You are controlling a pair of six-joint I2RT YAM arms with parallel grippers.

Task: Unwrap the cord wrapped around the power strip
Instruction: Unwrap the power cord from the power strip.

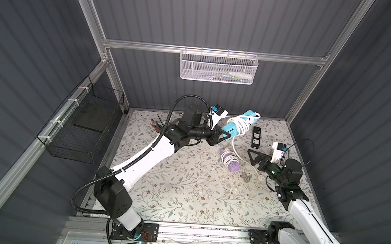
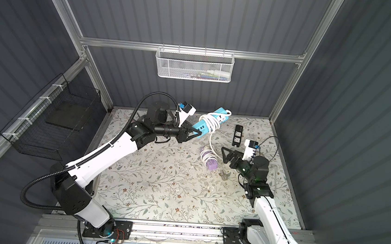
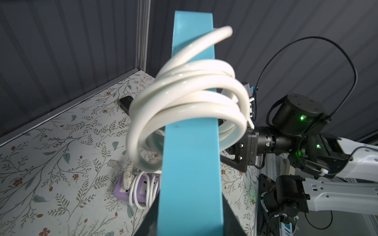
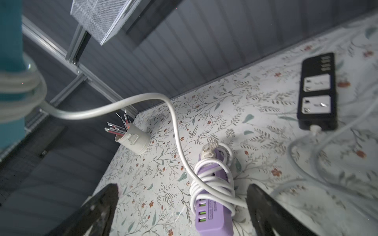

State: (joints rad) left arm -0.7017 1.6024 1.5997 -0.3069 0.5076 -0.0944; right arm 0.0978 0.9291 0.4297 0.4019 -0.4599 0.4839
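My left gripper (image 1: pixel 228 137) (image 2: pixel 199 134) (image 3: pixel 190 228) is shut on one end of the blue power strip (image 1: pixel 249 114) (image 2: pixel 219 111) (image 3: pixel 190 163) and holds it tilted above the back of the table. The white cord (image 1: pixel 240 124) (image 2: pixel 210 120) (image 3: pixel 184 96) is coiled loosely around its middle. A loose length of cord (image 4: pixel 143 98) hangs from the coil to the table, crossing the purple strip. My right gripper (image 1: pixel 257 157) (image 2: pixel 231 156) (image 4: pixel 182 212) stands open well over the table, to the right of that hanging length. Nothing is pinched in it.
A purple power strip (image 1: pixel 232 166) (image 4: pixel 212 216) with its own wrapped cord lies under the hanging length. A black power strip (image 1: pixel 256 137) (image 4: pixel 317 92) lies at the back right. A pen cup (image 4: pixel 135 141) stands back left. A white mesh basket (image 1: pixel 218 68) hangs on the back wall.
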